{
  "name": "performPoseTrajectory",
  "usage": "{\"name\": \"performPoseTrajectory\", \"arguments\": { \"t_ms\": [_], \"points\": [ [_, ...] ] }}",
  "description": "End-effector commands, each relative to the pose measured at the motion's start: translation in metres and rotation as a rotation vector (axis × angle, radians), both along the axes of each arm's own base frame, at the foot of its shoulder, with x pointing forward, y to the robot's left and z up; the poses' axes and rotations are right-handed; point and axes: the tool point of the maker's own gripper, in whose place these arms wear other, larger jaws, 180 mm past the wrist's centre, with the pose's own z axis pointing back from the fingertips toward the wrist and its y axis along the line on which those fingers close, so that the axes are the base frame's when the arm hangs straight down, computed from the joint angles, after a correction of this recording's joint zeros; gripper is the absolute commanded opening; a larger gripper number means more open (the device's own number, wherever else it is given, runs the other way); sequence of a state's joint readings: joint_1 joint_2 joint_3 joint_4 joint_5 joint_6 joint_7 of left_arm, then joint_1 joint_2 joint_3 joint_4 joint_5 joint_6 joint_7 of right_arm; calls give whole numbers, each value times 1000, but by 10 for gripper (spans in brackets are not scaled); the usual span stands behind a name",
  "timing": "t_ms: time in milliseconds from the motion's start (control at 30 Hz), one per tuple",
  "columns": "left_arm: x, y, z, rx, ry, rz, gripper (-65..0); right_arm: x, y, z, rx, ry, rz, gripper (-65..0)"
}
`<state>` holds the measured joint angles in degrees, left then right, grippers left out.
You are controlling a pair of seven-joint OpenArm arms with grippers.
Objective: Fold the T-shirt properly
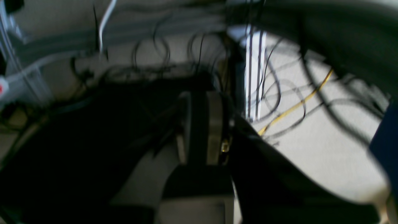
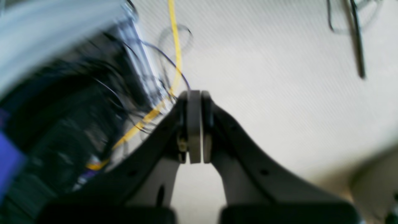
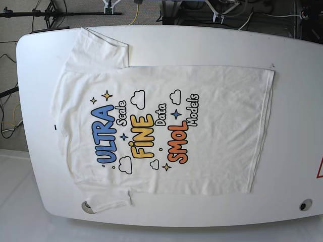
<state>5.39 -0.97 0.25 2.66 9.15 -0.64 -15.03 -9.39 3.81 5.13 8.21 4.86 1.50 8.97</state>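
The T-shirt (image 3: 212, 136) lies spread flat, print up, on the white table (image 3: 292, 45) in the base view. Its collar end points left and its hem right, with both short sleeves laid out. Only the tips of my grippers show at the top edge of the base view. In the left wrist view my left gripper (image 1: 199, 130) hangs over floor and cables, a narrow dark gap between its pads and nothing in it. My right gripper (image 2: 195, 124) has its pads pressed together and holds nothing, with pale floor beneath it. Neither wrist view shows the T-shirt.
Tangled black cables and a yellow cable (image 1: 295, 104) lie on the floor under both wrists. A metal frame leg (image 1: 255, 74) stands nearby. Stands and wiring (image 3: 108, 7) sit past the table's far edge. A round fitting (image 3: 303, 205) sits near the table's front right corner.
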Motion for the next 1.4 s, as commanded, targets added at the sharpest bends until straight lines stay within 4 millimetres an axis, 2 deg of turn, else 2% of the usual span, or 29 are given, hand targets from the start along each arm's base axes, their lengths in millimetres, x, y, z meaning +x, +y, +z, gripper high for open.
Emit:
{"name": "performPoseTrajectory", "arguments": {
  "t_ms": [0, 267, 333, 600, 667, 733, 1000, 1067, 1367],
  "points": [
    [0, 10, 3, 15, -38, 3, -589, -13, -14, 5, -27, -13, 7, -650],
    [5, 35, 23, 36, -162, 21, -587, -29, -38, 26, -70, -90, 40, -650],
    [-5, 42, 35, 31, -198, 56, -585, -38, -45, 41, -84, -124, 69, -650],
    [-8, 59, 56, 39, -260, 75, -580, -46, -46, 60, -90, -166, 80, -650],
    [-17, 68, 66, 55, -263, 68, -581, -47, -45, 70, -86, -191, 78, -650],
    [-17, 71, 71, 59, -275, 64, -581, -48, -45, 73, -86, -198, 79, -650],
    [-13, 73, 87, 69, -308, 30, -572, -46, -45, 83, -85, -225, 78, -650],
    [-4, 65, 89, 54, -325, 20, -564, -52, -44, 83, -84, -207, 61, -650],
    [8, 60, 103, 47, -362, 10, -552, -37, -40, 92, -75, -262, 50, -650]
  ]
}}
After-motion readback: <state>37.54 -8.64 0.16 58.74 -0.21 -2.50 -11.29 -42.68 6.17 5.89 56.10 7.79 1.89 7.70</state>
